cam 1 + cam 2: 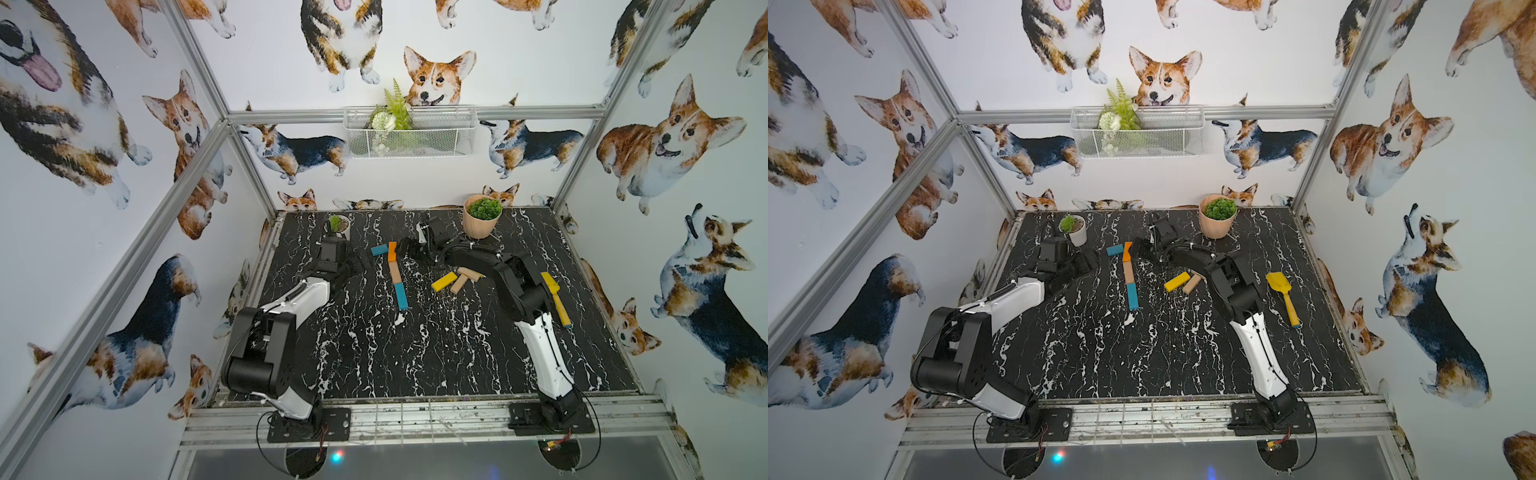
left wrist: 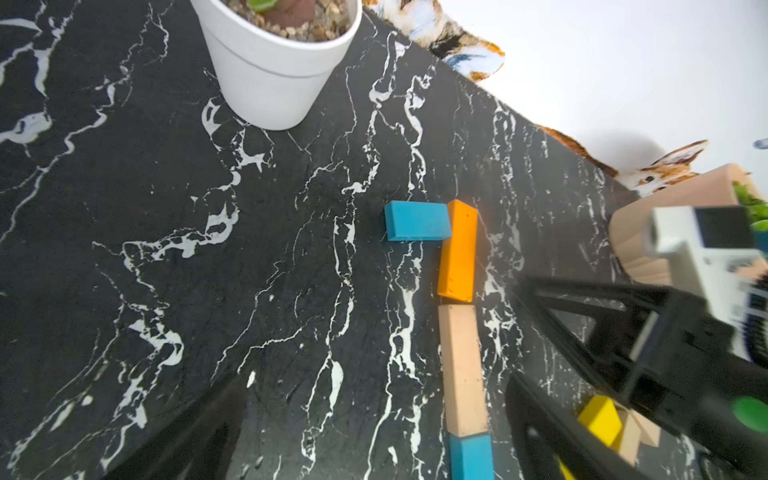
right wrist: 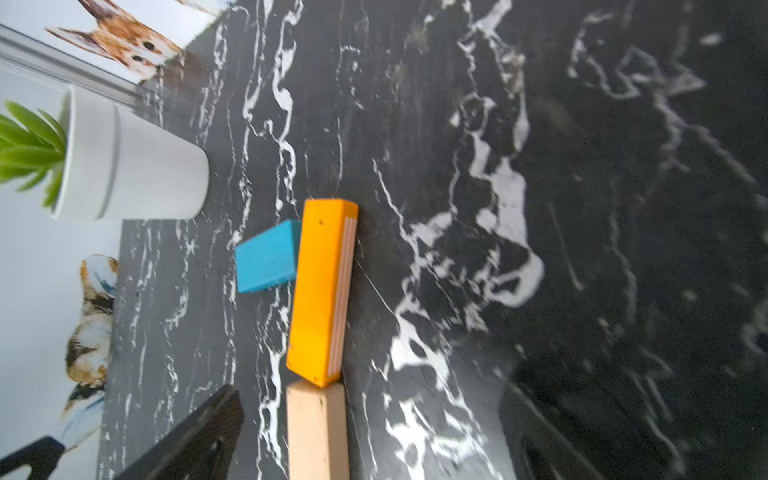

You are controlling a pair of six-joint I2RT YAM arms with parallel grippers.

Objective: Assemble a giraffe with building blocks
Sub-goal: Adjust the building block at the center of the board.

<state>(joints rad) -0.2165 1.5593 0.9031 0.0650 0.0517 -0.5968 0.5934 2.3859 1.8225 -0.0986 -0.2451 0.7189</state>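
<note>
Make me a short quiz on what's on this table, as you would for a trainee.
1. True or false: the yellow block already touches the row of blocks.
2. Which colour sits between the orange block and the long blue block? A tan, B green, C red.
3. Name the yellow long-handled thing lying beside the right arm.
Key: 1 false, it lies apart from the row; 2 A; 3 a toy shovel.
</note>
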